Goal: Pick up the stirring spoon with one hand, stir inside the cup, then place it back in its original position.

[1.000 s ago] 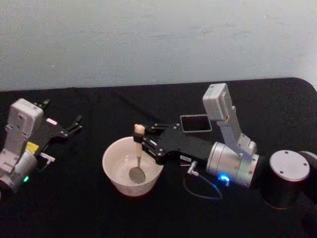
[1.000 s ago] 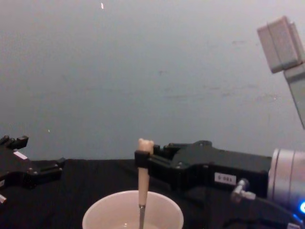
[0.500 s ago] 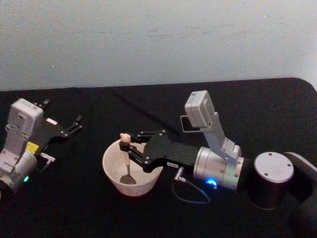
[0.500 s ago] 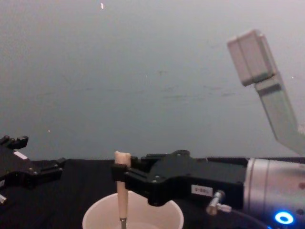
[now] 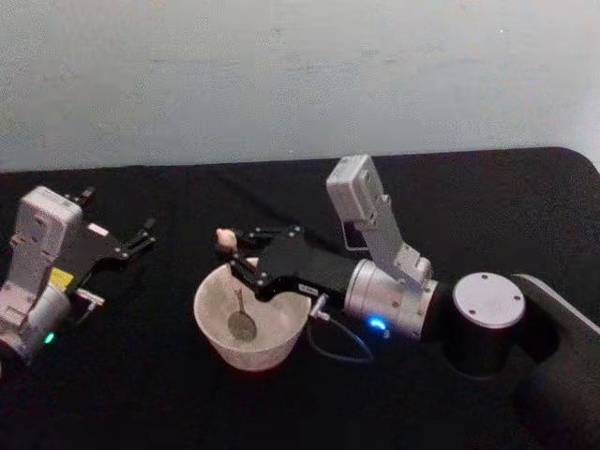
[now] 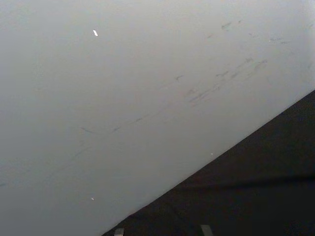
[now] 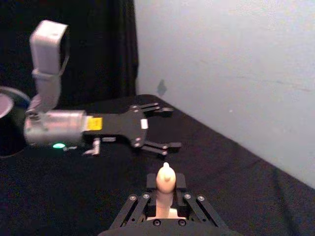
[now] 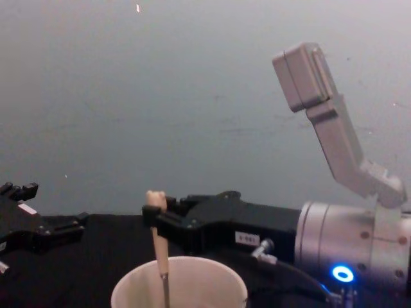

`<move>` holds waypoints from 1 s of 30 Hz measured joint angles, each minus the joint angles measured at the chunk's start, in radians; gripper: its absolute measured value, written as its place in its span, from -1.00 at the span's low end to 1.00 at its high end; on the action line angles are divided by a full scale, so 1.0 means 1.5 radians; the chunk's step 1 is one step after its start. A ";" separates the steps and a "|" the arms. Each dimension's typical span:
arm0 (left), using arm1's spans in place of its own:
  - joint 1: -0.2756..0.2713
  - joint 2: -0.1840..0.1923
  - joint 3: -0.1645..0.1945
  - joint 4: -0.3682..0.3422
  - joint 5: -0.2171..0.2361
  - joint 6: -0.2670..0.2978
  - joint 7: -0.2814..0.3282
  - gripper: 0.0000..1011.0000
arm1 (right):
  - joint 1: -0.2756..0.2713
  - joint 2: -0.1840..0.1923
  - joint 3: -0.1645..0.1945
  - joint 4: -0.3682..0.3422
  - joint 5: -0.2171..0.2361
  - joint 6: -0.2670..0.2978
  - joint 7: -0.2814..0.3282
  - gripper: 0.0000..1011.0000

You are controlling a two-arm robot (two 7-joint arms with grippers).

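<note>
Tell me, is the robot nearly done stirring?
About halfway. Done: the stirring spoon is picked up, clamped in the right gripper. Now: its silver bowl is down inside the cup for stirring. Still to do: lift it out and put it back. The left gripper sits open aside.

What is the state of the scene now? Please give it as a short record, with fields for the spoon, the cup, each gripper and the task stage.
spoon: stirring spoon nearly upright, its bowl down inside the cup
cup: cup stands on the black table
right gripper: right gripper shut on the spoon's handle just below the bear head, over the cup's rim
left gripper: left gripper open, holds nothing, parked at the left, apart from the cup
task stage: stirring; spoon not yet put back
</note>
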 joint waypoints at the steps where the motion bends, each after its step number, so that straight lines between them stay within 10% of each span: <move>1: 0.000 0.000 0.000 0.000 0.000 0.000 0.000 0.98 | 0.004 -0.005 0.004 0.007 -0.001 0.000 -0.004 -0.58; 14: 0.000 0.000 0.000 0.000 0.000 0.000 0.000 0.98 | 0.024 -0.024 0.033 0.042 -0.004 0.000 -0.020 -0.58; 30: 0.000 0.000 0.000 0.000 0.000 0.000 0.000 0.98 | -0.026 0.042 0.067 -0.043 0.030 0.023 0.005 -0.58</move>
